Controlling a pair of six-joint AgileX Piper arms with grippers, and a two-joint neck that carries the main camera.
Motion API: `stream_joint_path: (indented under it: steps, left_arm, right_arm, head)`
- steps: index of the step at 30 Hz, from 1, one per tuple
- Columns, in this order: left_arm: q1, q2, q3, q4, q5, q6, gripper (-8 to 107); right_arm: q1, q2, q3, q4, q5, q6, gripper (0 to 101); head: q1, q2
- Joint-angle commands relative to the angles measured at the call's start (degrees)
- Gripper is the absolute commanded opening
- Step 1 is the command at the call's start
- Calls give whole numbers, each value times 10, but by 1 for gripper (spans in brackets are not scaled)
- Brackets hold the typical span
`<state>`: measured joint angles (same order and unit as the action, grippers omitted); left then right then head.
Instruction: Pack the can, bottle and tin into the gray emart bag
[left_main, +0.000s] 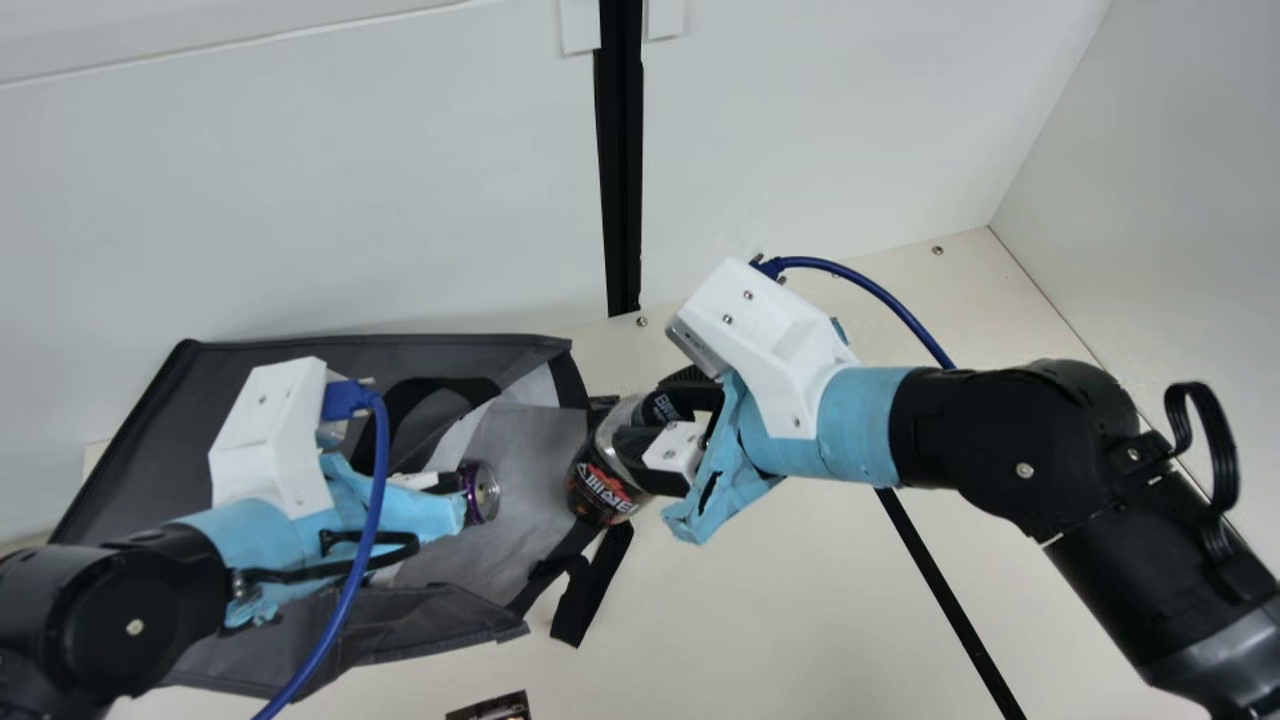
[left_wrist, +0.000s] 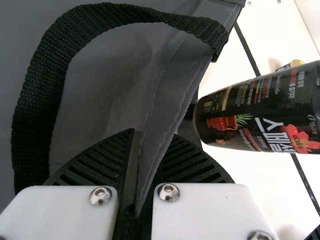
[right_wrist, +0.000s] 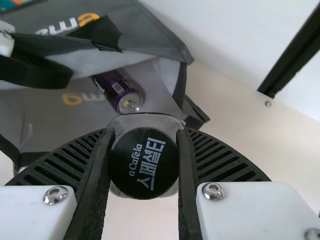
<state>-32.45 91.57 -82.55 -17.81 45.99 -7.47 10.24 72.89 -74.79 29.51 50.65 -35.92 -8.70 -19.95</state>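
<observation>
My left jaws (left_main: 447, 482) pinch the gray bag's (left_main: 500, 455) edge fabric. My right jaws (left_main: 655, 415), spread to bottle width, grip the bottle (left_main: 603, 495) at the bag's mouth. Purple can (left_main: 482, 492): inside the bag.

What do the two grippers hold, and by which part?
The right gripper holds the bottle by its capped end, a finger on either side. The left gripper pinches the gray bag by a fabric edge near a black handle.
</observation>
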Motion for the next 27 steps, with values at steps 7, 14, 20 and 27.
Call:
stream_joint_path:
  steps: [7, 14, 20, 27]
  left_arm:
    - [0, 0, 0, 0, 0, 0, 10]
    - [0, 0, 0, 0, 0, 0, 10]
    - [0, 0, 0, 0, 0, 0, 10]
    - [0, 0, 0, 0, 0, 0, 10]
  right_arm:
    - [-4, 7, 17, 87, -30, -68, 0]
    - [4, 15, 37, 141, -61, -115, 0]
    - [17, 24, 56, 181, -93, -154, 0]
    - [34, 39, 74, 223, -125, -198, 0]
  head:
    - [-13, 0]
    - [-13, 0]
    - [-13, 0]
    - [-13, 0]
